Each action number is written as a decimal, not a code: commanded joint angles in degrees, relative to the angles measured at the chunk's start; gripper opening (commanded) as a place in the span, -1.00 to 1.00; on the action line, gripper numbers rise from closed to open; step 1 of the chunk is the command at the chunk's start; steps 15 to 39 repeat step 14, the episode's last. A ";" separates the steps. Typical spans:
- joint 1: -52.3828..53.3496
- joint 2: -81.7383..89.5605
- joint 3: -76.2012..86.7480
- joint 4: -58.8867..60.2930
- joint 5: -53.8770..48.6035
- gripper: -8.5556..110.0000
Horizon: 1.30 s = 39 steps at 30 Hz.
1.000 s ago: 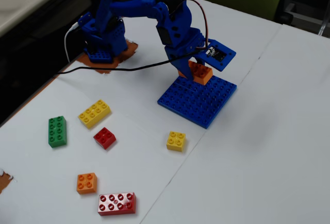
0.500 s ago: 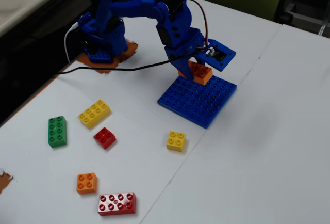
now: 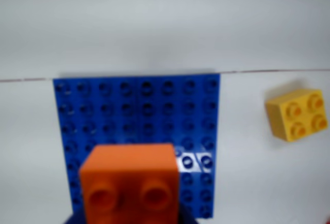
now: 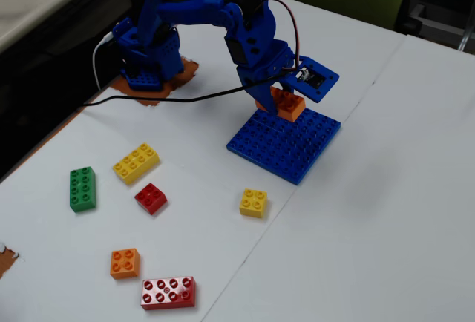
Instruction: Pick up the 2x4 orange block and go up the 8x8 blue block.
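Note:
My gripper is shut on the 2x4 orange block. It holds the block over the far left edge of the 8x8 blue block, a flat studded plate. I cannot tell whether the two touch. In the wrist view the orange block fills the lower middle, seen end-on with two studs showing, in front of the blue plate. The fingers are almost hidden behind it; only dark blue slivers show at the bottom edge.
A yellow four-stud brick lies right of the plate in the wrist view and near it in the fixed view. Yellow, green, small red, small orange and long red bricks lie at the lower left.

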 commanded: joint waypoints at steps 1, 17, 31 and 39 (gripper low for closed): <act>0.44 0.62 -3.43 0.44 -0.35 -0.86; 0.44 0.53 -3.52 -0.35 0.26 -0.86; 0.44 0.53 -3.52 -0.35 0.26 -0.86; 0.44 0.53 -3.52 -0.35 0.26 -0.86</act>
